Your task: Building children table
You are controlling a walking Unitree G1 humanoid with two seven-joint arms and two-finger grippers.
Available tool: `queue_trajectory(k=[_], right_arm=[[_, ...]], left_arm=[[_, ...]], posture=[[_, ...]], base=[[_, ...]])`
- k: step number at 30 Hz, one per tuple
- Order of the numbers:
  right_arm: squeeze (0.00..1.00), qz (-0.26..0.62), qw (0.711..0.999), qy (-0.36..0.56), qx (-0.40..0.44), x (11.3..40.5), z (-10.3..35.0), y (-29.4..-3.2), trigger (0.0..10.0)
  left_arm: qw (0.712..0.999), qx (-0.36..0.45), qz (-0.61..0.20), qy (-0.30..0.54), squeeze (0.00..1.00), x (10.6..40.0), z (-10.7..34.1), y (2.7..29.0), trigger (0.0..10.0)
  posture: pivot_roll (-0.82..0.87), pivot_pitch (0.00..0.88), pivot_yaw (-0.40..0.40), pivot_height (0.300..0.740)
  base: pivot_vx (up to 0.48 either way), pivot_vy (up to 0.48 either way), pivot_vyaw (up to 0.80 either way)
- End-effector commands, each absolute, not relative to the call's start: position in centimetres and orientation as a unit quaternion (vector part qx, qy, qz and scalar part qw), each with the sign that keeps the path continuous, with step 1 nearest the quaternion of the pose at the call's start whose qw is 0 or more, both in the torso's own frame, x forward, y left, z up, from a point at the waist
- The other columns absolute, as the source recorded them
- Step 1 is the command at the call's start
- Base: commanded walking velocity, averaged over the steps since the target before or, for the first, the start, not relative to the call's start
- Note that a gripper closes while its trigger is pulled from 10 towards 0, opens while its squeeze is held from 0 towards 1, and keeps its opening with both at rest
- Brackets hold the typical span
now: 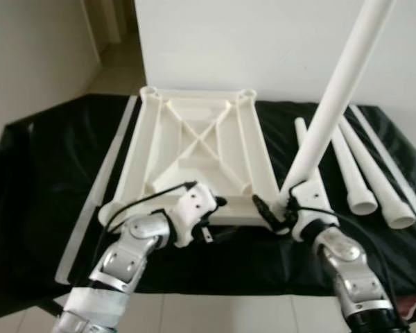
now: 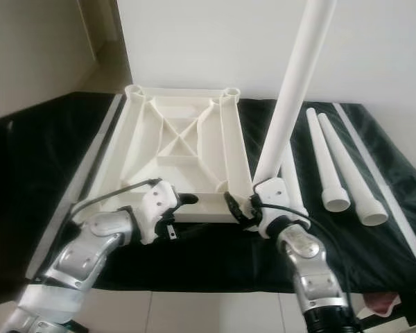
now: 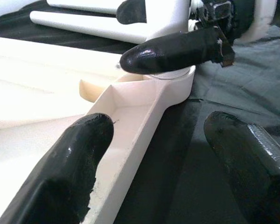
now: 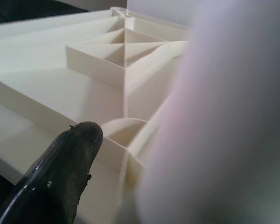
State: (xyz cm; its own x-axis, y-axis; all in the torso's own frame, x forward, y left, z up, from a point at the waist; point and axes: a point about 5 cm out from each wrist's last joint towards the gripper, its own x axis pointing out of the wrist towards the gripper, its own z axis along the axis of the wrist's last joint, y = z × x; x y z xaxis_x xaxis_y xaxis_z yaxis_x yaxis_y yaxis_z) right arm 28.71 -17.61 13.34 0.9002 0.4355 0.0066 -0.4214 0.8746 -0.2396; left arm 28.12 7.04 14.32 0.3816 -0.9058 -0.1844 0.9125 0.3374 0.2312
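The cream plastic tabletop [image 1: 197,156] lies upside down on a black cloth [image 1: 48,187], ribs and an X-shaped brace facing up, with a round leg socket at each corner. It sits roughly in the middle of the cloth, far edge close to a white wall [image 1: 263,41].

At the near right corner, the right gripper [image 1: 272,210] is open around a long white table leg [image 1: 336,97] near its bottom end. The leg stands almost upright, leaning a bit to the right, with its foot right at that corner socket. Whether it's actually seated in the socket can't be made out.

The left gripper [image 1: 211,218] is at the tabletop's near edge, fingers [image 3: 74,163] spread apart, one over the inside of the rim and the other over the cloth just outside it, not clamped on anything. In its wrist view the right gripper's black finger sits across the socket just ahead.

Three more spare legs [image 1: 364,173] lie side by side on the cloth to the right of the tabletop, open ends facing the robot. A long white strip [image 1: 100,184] runs along the cloth on the left side.

No brand, label or writing can be read on any of it.
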Motion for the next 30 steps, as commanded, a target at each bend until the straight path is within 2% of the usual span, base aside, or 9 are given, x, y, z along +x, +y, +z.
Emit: queue_trajectory(k=[1, 7, 12, 16, 17, 30], right_arm=[[0.00, 0.220, 0.967, -0.027, -0.124, 28.8, 13.4, -18.4, 10.0], [0.00, 0.232, 0.965, -0.017, -0.122, 28.7, 13.2, -19.0, 10.0], [0.00, 0.292, 0.948, 0.003, -0.128, 28.1, 12.5, -19.3, 10.0], [0.00, 0.298, 0.945, 0.008, -0.131, 28.1, 12.3, -19.4, 10.0], [0.00, 0.305, 0.943, 0.008, -0.131, 28.1, 12.3, -19.4, 0.0], [0.00, 0.276, 0.951, 0.011, -0.136, 27.6, 11.9, -20.0, 0.0]], left_arm=[[0.820, 0.153, -0.551, 0.021, 0.00, 27.9, 13.8, 7.1, 10.0], [0.816, 0.150, -0.558, 0.026, 0.00, 27.7, 13.4, 6.9, 10.0], [0.794, 0.136, -0.591, 0.034, 0.00, 27.0, 13.6, 6.4, 10.0], [0.791, 0.140, -0.595, 0.030, 0.00, 26.8, 13.6, 6.3, 10.0], [0.784, 0.135, -0.604, 0.032, 0.00, 26.5, 13.8, 6.1, 10.0], [0.775, 0.159, -0.610, 0.034, 0.00, 26.6, 13.2, 5.8, 10.0]], posture=[[0.04, 0.000, -0.014, 0.740], [0.03, 0.000, -0.014, 0.740], [0.03, 0.000, -0.008, 0.740], [0.03, 0.000, -0.008, 0.740], [0.03, 0.000, -0.007, 0.740], [-0.01, 0.000, 0.008, 0.740]], base=[[0.000, 0.000, 0.00], [0.000, 0.000, 0.00], [0.000, 0.000, 0.00], [0.000, 0.000, 0.00], [0.000, 0.000, 0.00], [0.000, 0.000, 0.00]])
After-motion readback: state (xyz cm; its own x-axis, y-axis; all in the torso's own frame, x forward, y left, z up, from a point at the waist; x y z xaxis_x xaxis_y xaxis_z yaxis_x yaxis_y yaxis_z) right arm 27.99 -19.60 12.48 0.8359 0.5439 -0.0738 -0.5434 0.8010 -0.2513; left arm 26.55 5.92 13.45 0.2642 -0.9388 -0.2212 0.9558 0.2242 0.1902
